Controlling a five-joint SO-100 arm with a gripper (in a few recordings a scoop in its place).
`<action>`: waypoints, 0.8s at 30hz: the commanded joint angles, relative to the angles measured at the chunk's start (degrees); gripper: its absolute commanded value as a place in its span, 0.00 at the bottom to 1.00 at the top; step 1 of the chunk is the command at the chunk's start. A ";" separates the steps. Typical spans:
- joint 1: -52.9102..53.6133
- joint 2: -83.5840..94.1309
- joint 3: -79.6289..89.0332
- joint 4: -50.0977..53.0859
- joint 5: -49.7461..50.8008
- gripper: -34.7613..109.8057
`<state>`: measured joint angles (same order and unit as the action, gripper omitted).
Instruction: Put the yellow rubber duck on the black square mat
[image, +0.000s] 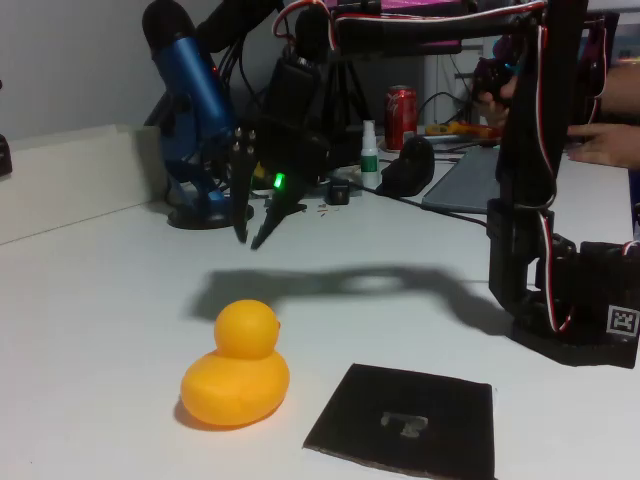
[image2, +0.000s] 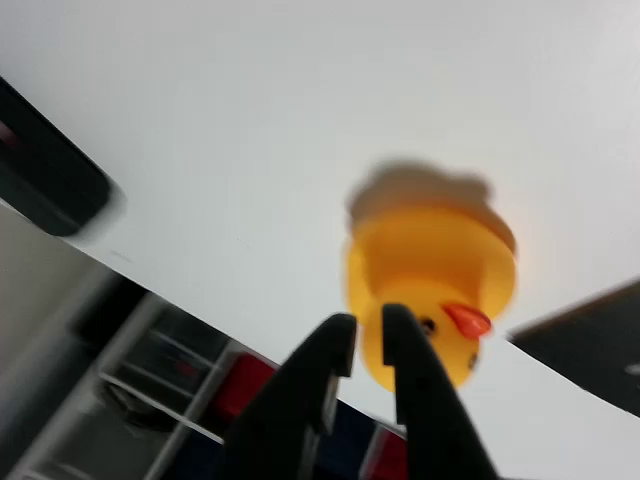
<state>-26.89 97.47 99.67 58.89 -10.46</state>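
Hovering above the white table (image: 100, 300), the gripper (image: 255, 225) hangs in open air behind the yellow rubber duck (image: 237, 365) in the fixed view, well apart from it and higher. Its two black fingers point downward with tips nearly meeting; in the wrist view only a narrow slit separates them, and they pinch nothing.

The duck sits upright on the table, left of the black square mat (image: 405, 420) in the fixed view, near it but not touching. The mat lies flat with a pale grey mark at its centre.

Governing relation: the duck lies below and ahead of the fingertips, toward the fixed camera. In the wrist view the duck (image2: 430, 285) appears just beyond the fingertips (image2: 335, 345), offset slightly to the right of the slit.

Orientation: the orange beak (image2: 466, 319) faces toward the wrist camera and to the right, on the side where the mat corner shows. The long axis of the body therefore runs tail to beak, roughly toward the mat.

Judgement: the jaws must spread before descent, since the present gap is narrower than the duck.
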 joint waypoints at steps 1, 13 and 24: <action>-4.66 1.41 -0.88 0.26 -0.70 0.26; -9.76 1.49 0.35 6.33 -5.10 0.26; -10.37 1.14 0.44 6.42 -6.86 0.46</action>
<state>-35.68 97.47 100.37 64.60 -16.26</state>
